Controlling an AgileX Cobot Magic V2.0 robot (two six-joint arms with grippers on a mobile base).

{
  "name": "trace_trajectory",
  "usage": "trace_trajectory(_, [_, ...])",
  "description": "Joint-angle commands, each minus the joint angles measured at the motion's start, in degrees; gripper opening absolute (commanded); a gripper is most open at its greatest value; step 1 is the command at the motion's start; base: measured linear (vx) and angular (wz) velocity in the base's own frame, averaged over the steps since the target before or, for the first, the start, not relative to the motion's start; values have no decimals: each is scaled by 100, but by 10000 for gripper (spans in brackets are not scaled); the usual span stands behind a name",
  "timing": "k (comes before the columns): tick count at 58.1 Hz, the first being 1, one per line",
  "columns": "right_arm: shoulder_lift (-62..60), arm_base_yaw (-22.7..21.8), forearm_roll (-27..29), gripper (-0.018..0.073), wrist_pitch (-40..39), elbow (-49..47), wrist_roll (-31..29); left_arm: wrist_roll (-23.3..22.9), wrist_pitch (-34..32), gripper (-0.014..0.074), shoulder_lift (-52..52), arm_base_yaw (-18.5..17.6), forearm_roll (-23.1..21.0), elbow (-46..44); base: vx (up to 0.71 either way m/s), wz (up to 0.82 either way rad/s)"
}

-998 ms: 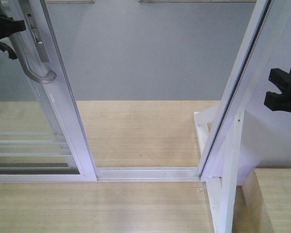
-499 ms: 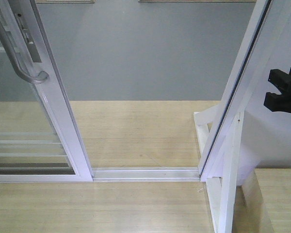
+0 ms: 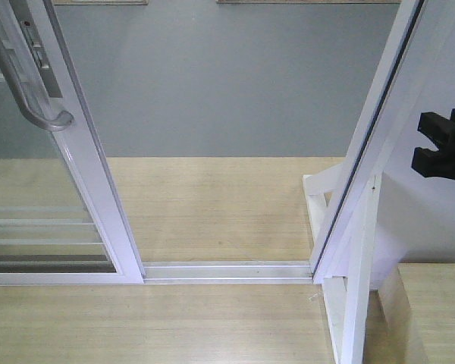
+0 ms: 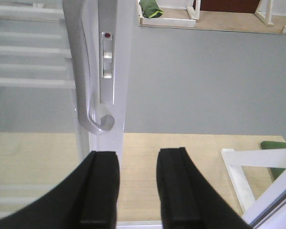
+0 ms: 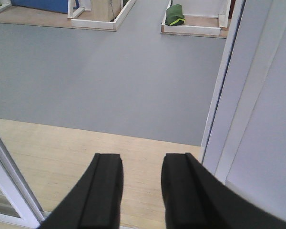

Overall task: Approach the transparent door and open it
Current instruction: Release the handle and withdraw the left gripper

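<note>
The transparent door (image 3: 87, 171) stands at the left of the front view, slid aside, with an open gap between it and the right frame. Its curved grey handle (image 3: 26, 91) hooks outward at the bottom. In the left wrist view the handle (image 4: 85, 90) and the lock plate (image 4: 107, 62) are just ahead of and above my left gripper (image 4: 137, 155), which is open, holds nothing and touches neither. The left gripper does not show in the front view. My right gripper (image 3: 423, 142) hangs open at the right edge, beside the frame. The right wrist view shows this gripper (image 5: 140, 160) empty over the wooden floor.
A white frame post (image 3: 371, 136) leans along the right side of the opening, with a white brace (image 3: 318, 197) at its foot. The floor track (image 3: 227, 271) crosses the wooden platform. A wooden box (image 3: 432, 311) sits at the lower right. Grey floor (image 3: 227, 76) lies beyond.
My left gripper, at the handle a second ago, has drawn back out of the front view. The door has slid slightly further left. The right gripper has barely moved.
</note>
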Motion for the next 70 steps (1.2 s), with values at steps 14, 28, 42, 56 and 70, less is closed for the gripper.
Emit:
trace_trajectory(14, [-60, -44, 10, 295, -417, -169, -13, -12, 544, 252, -1425, -9, 109, 450, 0, 0])
trace_trajectory(28, [-60, -44, 10, 295, -417, -169, -13, -260, -423, -8, -2114, -9, 788, 921, 0, 0])
trace_trajectory(42, [-60, -44, 10, 295, -417, -169, -13, -2013, -2418, -7, -3336, -31, 1899, 2841, 0, 0])
trace_trajectory(56, [-60, -44, 10, 295, -417, -169, -13, -1351, -2613, -6, -4783, -124, 2008, 4293, 0, 0])
trace_trajectory(70, [-34, -44, 10, 295, -395, -164, -12, -1421, -2533, -6, -4704, -146, 2033, 4545, 0, 0])
